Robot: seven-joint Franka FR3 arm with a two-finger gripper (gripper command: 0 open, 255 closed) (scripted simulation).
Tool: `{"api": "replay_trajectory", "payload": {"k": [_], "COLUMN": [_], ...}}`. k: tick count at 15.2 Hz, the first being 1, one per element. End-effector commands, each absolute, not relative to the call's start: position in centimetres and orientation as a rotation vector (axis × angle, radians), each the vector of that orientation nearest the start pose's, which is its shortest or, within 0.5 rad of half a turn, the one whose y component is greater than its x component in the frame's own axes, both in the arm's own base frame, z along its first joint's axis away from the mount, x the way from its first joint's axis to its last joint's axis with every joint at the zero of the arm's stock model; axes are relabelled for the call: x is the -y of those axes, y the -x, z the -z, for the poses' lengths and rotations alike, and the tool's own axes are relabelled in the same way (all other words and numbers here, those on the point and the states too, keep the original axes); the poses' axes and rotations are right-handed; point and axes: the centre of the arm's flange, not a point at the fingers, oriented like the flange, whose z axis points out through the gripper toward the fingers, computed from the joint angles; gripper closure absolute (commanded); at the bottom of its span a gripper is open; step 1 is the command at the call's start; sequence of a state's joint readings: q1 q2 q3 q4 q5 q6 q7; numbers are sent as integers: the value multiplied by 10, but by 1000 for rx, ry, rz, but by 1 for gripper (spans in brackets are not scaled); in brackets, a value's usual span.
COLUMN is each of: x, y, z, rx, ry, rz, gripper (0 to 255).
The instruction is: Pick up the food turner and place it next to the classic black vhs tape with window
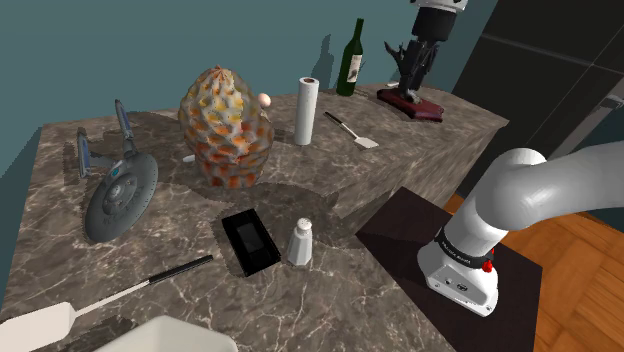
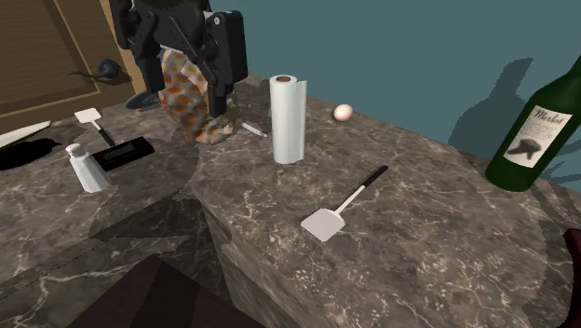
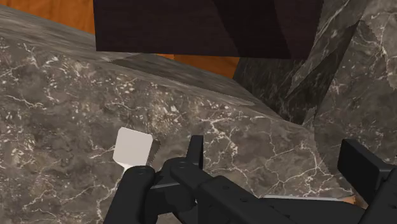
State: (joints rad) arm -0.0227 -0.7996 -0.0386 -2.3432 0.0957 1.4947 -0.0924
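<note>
On one wing of a dark marbled stone counter [image 2: 447,233], a food turner with a square white blade and a thin pale handle ending in a black grip [image 2: 341,209] is seen lying flat, between an upright white paper-towel roll [image 2: 287,117] and a dark green wine bottle [image 2: 538,126], touching neither; its blade is turned towards the counter's front edge. The all-black two-finger gripper [image 2: 182,91] is held in the air above the counter; its fingers [image 3: 137,191] are spread wide and nothing is gripped between them (in the wrist view the white blade is seen just past one fingertip). On the other wing of the counter, well apart from the turner, a flat black VHS tape with a window [image 1: 250,241] is laid just beside a small white shaker [image 1: 301,243].
</note>
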Motion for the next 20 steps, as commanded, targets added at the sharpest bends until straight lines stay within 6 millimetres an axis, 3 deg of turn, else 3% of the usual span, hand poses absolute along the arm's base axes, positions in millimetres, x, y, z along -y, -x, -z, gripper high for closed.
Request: {"api": "replay_trajectory", "payload": {"k": [1, 10, 20], "x": [11, 50, 107], "y": [-295, -368, -445], "z": [-595, -519, -441], "rx": [73, -91, -278], "ry": [3014, 3058, 3096], "rz": [-61, -8, 52], "gripper": [0, 0, 0]}}
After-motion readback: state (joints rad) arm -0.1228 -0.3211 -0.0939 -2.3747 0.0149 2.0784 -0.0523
